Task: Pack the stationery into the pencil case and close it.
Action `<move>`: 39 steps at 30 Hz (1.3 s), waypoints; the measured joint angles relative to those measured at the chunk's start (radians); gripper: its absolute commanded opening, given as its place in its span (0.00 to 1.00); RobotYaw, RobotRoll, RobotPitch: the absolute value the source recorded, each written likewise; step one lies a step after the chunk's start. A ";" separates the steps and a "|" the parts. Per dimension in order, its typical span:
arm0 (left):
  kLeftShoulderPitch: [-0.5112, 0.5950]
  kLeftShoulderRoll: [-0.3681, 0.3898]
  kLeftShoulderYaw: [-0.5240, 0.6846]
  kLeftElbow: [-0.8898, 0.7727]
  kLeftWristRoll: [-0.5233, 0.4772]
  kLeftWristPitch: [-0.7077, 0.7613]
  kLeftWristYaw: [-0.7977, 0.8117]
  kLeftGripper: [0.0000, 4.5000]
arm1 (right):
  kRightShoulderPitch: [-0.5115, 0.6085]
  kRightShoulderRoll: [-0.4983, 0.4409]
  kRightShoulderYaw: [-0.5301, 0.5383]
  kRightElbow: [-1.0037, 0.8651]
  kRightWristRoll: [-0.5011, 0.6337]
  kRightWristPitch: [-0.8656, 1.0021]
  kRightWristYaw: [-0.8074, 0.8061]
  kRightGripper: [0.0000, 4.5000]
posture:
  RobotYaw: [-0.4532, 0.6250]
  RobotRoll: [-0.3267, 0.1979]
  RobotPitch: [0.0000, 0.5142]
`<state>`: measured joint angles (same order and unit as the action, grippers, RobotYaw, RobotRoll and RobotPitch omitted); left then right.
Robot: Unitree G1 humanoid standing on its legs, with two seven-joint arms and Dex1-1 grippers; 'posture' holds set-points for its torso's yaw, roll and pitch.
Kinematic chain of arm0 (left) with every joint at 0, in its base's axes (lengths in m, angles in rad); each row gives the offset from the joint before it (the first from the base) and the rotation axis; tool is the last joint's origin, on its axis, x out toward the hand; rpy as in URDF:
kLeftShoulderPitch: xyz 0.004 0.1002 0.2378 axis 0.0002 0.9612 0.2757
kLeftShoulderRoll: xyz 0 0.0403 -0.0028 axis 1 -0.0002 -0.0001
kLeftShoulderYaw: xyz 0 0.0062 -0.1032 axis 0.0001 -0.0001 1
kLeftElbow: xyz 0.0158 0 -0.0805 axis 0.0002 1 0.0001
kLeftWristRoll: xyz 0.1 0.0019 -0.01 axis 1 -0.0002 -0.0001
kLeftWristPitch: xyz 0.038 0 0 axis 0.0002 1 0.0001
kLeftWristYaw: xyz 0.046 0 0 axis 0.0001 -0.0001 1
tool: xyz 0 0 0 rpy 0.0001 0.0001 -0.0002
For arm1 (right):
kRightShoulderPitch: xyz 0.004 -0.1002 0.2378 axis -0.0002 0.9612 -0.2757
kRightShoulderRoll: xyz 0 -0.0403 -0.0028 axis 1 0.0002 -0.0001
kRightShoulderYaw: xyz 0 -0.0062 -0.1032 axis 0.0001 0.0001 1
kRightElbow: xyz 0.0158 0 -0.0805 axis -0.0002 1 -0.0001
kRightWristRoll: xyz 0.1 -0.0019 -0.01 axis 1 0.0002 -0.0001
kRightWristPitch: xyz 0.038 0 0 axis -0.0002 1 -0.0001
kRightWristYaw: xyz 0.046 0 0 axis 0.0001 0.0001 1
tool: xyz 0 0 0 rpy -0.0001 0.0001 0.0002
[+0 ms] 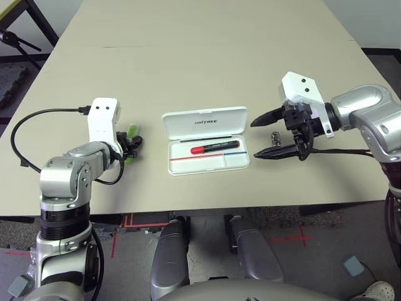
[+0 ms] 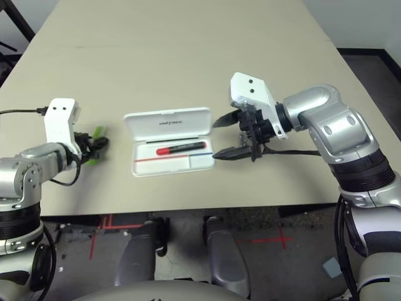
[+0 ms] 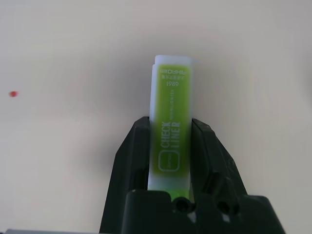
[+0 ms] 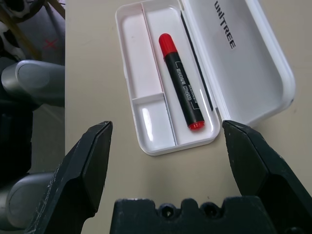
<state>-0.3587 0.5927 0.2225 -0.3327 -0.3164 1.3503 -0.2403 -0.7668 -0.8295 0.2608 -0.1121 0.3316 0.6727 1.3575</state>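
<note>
The pencil case (image 1: 204,121) lies open at the table's middle, its lid folded back. A red marker (image 1: 215,148) rests in its tray, also visible in the right wrist view as the marker (image 4: 181,83) inside the case (image 4: 130,53). Left of the case, my left gripper (image 1: 132,145) is shut on a flat bright-green highlighter, one finger pressed against each long side. My right gripper (image 1: 254,139) hovers open just right of the case, pointing at it. A tiny silver-black metal piece (image 1: 274,136) lies on the table between its fingers.
The beige table (image 1: 207,56) stretches far back behind the case. Its front edge runs close below both grippers. A black cable (image 1: 28,119) loops off my left wrist.
</note>
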 measured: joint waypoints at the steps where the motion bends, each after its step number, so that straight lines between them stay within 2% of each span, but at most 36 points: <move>1: 0.012 0.018 0.001 0.000 0.000 -0.009 -0.013 0.24 | -0.001 0.004 0.000 0.001 0.000 0.000 -0.001 1.00 | 0.40 0.62 0.44; 6: 0.104 0.153 0.008 -0.002 -0.003 -0.088 -0.107 0.24 | -0.006 0.008 0.000 0.011 -0.002 -0.010 -0.001 1.00 | 0.41 0.62 0.44; 11: 0.248 0.292 0.042 -0.022 -0.045 -0.217 -0.293 0.24 | -0.013 0.010 0.001 0.036 -0.005 -0.021 0.000 1.00 | 0.42 0.62 0.44; 15: 0.374 0.353 0.106 -0.136 -0.145 -0.338 -0.506 0.24 | -0.021 0.015 0.002 0.044 -0.015 -0.032 0.000 1.00 | 0.42 0.62 0.43; 18: 0.412 0.381 0.161 -0.161 -0.172 -0.393 -0.580 0.24 | -0.027 0.016 0.002 0.048 -0.018 -0.037 0.000 1.00 | 0.42 0.62 0.43; 22: 0.440 0.409 0.178 -0.175 -0.194 -0.431 -0.640 0.24 | -0.027 0.013 0.002 0.064 -0.023 -0.043 0.005 1.00 | 0.42 0.62 0.42; 27: 0.377 0.441 0.146 -0.238 -0.226 -0.440 -0.667 0.24 | -0.025 -0.008 0.003 0.066 -0.027 -0.050 0.025 1.00 | 0.42 0.62 0.42; 34: 0.172 0.450 -0.006 -0.297 -0.254 -0.440 -0.657 0.24 | 0.001 -0.035 0.010 0.061 -0.050 -0.061 0.041 1.00 | 0.39 0.62 0.40; 39: 0.087 0.439 -0.149 -0.345 -0.262 -0.440 -0.655 0.24 | 0.009 -0.046 0.010 0.055 -0.059 -0.062 0.042 1.00 | 0.39 0.62 0.39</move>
<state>-0.2721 1.0314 0.0739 -0.6772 -0.5780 0.9102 -0.8956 -0.7578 -0.8758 0.2706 -0.0572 0.2730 0.6110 1.3994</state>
